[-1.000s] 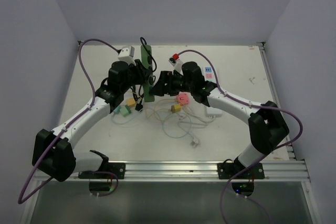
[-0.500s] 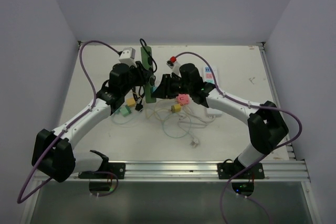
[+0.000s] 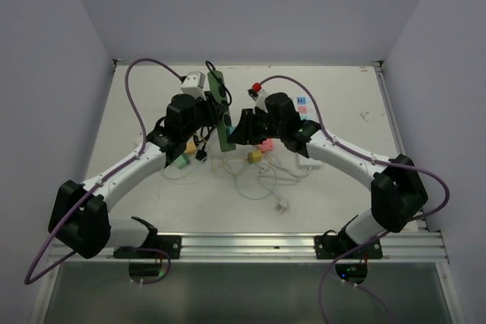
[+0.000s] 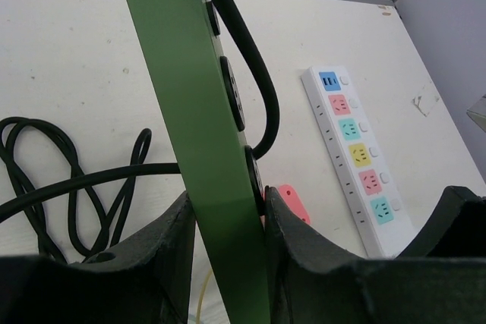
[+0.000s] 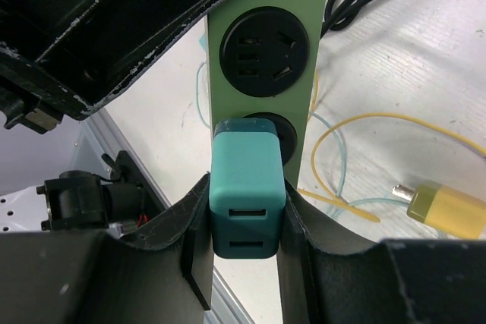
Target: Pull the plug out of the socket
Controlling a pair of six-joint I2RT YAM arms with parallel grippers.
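So, the teal USB charger plug (image 5: pixel 247 195) is sitting in a round black socket (image 5: pixel 277 128) on the green power strip (image 5: pixel 304 123), and the right jaws are clenched on it, one pad pressed against each side of its body. Its two USB ports face the right wrist camera. The next socket (image 5: pixel 264 52) up the strip just shows its bare pin holes.

The strip itself is lifted off the bench (image 3: pixel 342 104) and tilted. The left jaws are clamped on it too, squeezing front and back near the middle, so in the left wrist view you see it edge-on. A black cable (image 4: pixel 250 58) arcs along the socket face of the strip and curls back in near the left jaws, but I can't tell exactly where it ends.

Out on the bench, a white power strip (image 4: pixel 357 157) with a row of coloured sockets lies flat, well apart from the green one. A pink adapter (image 4: pixel 292 199) sits beside its near end. A yellow plug (image 5: pixel 448 209) on a thin yellow cord (image 5: pixel 364 130) lies below, among loose pale wires.
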